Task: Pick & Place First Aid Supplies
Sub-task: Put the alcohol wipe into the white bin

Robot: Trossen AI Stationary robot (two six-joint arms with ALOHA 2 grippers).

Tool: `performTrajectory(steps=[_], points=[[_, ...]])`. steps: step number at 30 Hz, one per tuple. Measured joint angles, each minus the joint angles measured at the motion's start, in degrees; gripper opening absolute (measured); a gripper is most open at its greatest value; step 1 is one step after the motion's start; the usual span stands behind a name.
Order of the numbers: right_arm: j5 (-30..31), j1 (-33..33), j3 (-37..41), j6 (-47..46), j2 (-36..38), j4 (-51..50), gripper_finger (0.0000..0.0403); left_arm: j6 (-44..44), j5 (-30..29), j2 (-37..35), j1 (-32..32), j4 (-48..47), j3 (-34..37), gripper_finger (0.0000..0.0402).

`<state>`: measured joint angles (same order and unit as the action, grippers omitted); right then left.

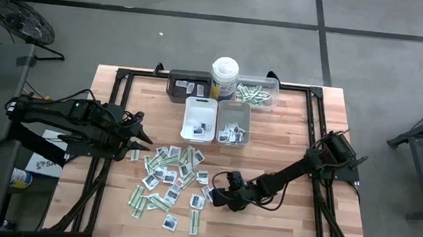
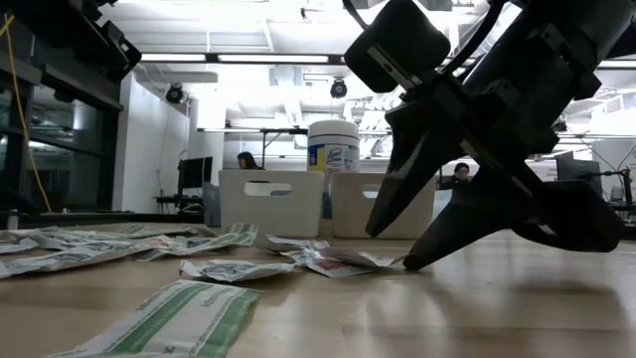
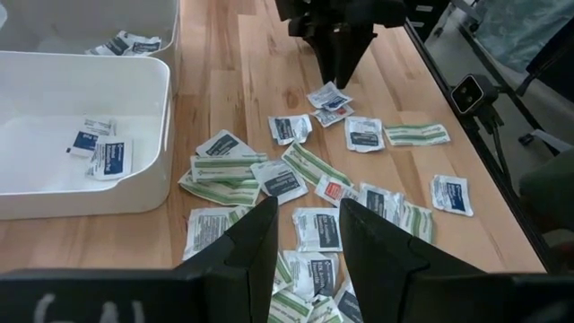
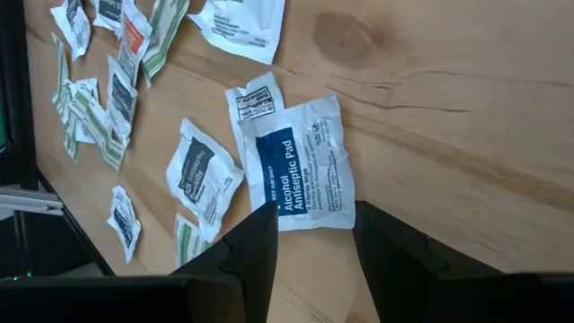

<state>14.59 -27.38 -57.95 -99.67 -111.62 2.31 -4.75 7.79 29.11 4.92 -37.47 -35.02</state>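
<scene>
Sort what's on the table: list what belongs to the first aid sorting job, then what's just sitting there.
Job:
- scattered packets
- alcohol antiseptic pad ahead of the right gripper
- white tray
- grey tray
- dark tray
- clear tray

Lying about:
- lidded canister

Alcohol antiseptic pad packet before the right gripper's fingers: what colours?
The packet is white with a blue label panel and white lettering; the right wrist view shows it best.

Packets [image 3: 296,170] lie scattered on the wooden table [image 3: 242,63]. Beside them, a white tray [image 3: 157,135] holds a few more.
</scene>
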Motion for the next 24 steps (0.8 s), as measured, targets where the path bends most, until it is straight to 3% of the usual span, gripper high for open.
performTrajectory(steps=[6, 15, 24], points=[[-0.54, 0.02, 0.0, 0.15, -0.04, -0.5, 0.0113, -0.02, -0.87, -0.01, 0.01, 0.0, 0.02, 0.0119], [-0.33, 0.0, 0.02, 0.23, -0.15, -1.99, 0.001, -0.02, -0.87, 0.02, 0.01, 0.0, -0.01, 0.0119], [1.01, -0.07, -0.29, 2.39, -0.13, -2.15, 0.0001, -0.24, -0.9, 0.0, 0.0, 0.0, 0.01, 0.0119]])
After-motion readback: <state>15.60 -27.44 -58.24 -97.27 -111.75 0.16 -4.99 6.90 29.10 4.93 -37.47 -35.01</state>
